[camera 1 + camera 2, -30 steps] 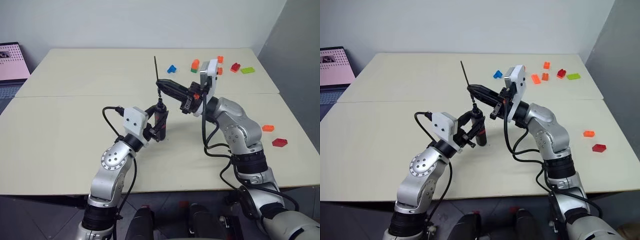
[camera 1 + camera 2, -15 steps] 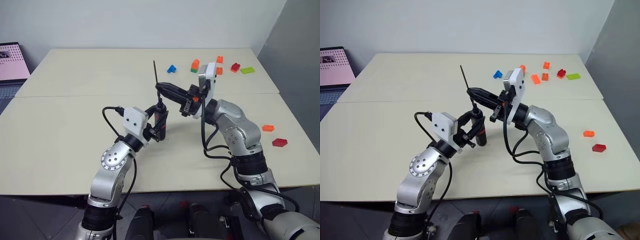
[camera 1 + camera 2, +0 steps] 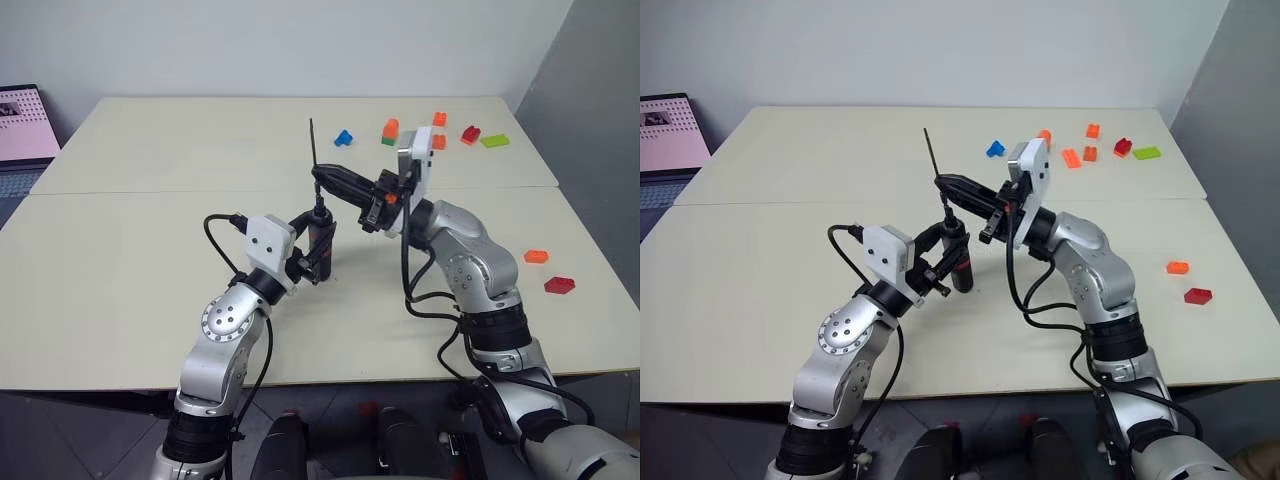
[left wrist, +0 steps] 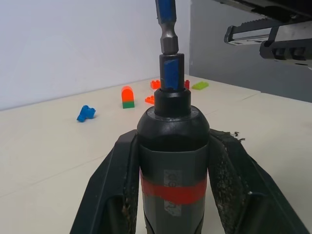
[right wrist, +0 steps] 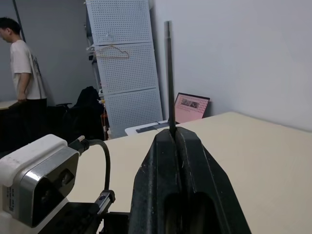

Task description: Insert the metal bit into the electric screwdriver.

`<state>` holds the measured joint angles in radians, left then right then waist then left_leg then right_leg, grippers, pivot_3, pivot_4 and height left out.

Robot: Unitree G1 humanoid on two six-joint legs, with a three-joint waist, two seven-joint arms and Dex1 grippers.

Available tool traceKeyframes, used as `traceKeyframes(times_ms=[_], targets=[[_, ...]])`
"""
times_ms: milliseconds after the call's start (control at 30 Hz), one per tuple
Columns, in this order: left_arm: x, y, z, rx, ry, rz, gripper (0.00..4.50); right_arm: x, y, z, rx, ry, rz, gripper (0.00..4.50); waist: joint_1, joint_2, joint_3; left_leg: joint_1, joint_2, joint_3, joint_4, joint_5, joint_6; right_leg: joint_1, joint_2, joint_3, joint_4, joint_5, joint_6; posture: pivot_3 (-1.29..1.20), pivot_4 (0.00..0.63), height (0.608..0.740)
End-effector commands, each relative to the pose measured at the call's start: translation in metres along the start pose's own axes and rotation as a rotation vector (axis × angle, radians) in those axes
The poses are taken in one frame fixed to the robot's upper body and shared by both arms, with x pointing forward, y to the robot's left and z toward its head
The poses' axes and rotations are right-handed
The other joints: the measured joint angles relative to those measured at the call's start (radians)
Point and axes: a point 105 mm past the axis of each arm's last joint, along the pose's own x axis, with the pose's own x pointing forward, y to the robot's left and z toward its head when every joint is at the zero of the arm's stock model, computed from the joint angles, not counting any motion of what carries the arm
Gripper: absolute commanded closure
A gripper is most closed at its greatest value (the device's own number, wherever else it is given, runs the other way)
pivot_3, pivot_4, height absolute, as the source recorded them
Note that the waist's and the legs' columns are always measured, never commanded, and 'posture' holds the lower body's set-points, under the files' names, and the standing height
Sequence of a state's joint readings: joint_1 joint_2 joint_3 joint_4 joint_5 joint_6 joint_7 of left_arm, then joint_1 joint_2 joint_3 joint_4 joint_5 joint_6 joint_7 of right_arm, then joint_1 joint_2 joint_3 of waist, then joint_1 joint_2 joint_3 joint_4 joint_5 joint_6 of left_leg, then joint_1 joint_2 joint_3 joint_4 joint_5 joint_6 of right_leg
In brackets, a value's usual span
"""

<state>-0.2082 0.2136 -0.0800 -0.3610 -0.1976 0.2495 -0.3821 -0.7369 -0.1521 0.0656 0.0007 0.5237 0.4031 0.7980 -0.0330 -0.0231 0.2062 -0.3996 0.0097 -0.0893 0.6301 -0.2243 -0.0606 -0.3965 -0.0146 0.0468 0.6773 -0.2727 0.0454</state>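
Our left tool points up and forward, jaws clamped; our right tool sits just above it, clamped, pointing left.

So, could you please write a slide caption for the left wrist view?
Left hand grips the electric screwdriver upright, the metal bit entering its nose; toy bricks behind.
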Motion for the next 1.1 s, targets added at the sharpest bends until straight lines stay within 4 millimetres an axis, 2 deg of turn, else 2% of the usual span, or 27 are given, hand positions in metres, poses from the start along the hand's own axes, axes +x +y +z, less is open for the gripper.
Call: traceKeyframes(times_ms=[33, 767, 1100], targets=[[-0.002, 0.001, 0.014, 0.032, -0.049, 0.008, 2.88, -0.001, 0.004, 0.009, -0.011, -0.026, 0.019, 4.50, 0.000, 0.000, 0.000, 0.000, 0.000, 0.000, 0.000, 0.000, 0.000, 0.000, 0.000, 0.000, 0.000, 0.000, 0.000, 0.00, 0.150, 0.740], [-0.003, 0.001, 0.013, 0.034, -0.045, 0.001, 2.88, -0.004, 0.011, -0.001, -0.044, 0.078, 0.108, 4.50, 0.000, 0.000, 0.000, 0.000, 0.000, 0.000, 0.000, 0.000, 0.000, 0.000, 0.000, 0.000, -0.001, 0.000, 0.000, 0.00, 0.150, 0.740], [-0.002, 0.000, 0.012, 0.032, -0.045, 0.002, 2.88, -0.008, 0.013, -0.007, -0.078, 0.199, 0.189, 4.50, 0.001, 0.000, 0.000, 0.000, 0.000, 0.000, 0.000, 0.000, 0.000, 0.000, 0.000, 0.000, -0.001, 0.000, 0.000, 0.00, 0.150, 0.740]])
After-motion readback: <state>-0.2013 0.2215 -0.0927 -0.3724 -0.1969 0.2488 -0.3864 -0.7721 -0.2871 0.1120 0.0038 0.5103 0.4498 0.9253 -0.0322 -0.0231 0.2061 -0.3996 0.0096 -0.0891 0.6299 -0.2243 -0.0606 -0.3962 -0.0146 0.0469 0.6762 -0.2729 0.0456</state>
